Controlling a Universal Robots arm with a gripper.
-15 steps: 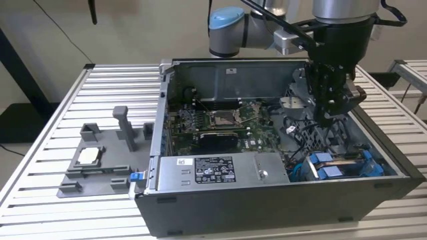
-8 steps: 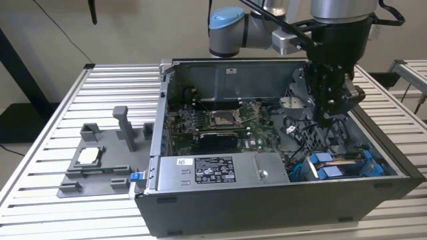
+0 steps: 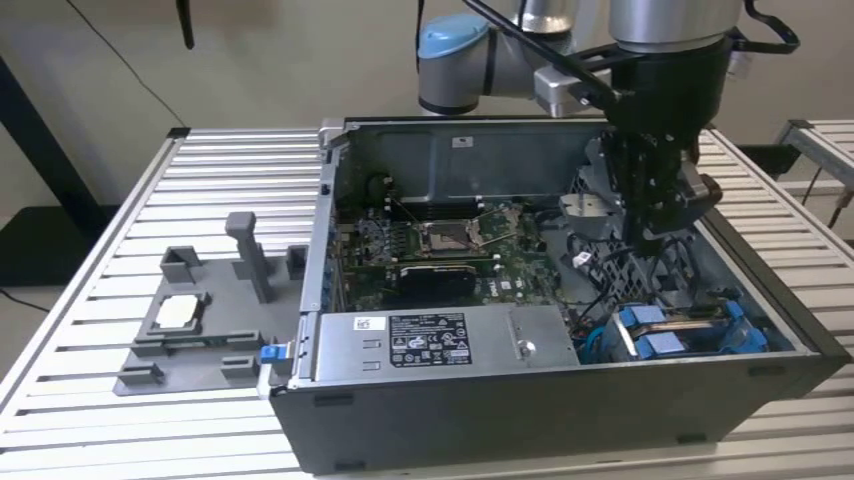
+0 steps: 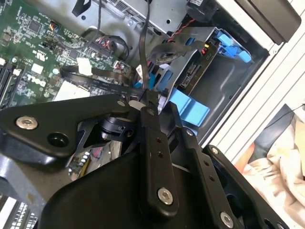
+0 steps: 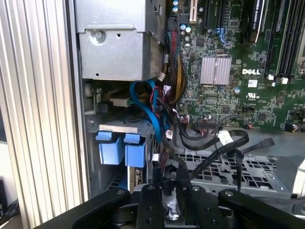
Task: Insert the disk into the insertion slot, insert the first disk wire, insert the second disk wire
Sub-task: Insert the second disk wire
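The disk (image 3: 663, 340) lies in the insertion slot (image 3: 603, 345) at the case's near corner on the exterior view's right, its blue frame tabs (image 5: 119, 147) facing out. My gripper (image 3: 650, 232) hangs inside the case above and behind it. In both wrist views its fingers (image 4: 151, 125) are still part open around the black plug of a thin black disk wire (image 5: 237, 153), which loops up from the tips (image 5: 173, 187). The disk's connector end (image 4: 192, 72) shows past the fingertips, apart from the plug. A blue flat cable (image 5: 148, 112) runs beside the disk.
The motherboard (image 3: 434, 245) fills the case floor, and a grey power supply box (image 3: 427, 340) with a white sticker sits beside the slot. Loose black cables (image 5: 176, 90) crowd the space near the disk. A grey plastic fixture (image 3: 200, 310) with upright posts stands on the slatted table.
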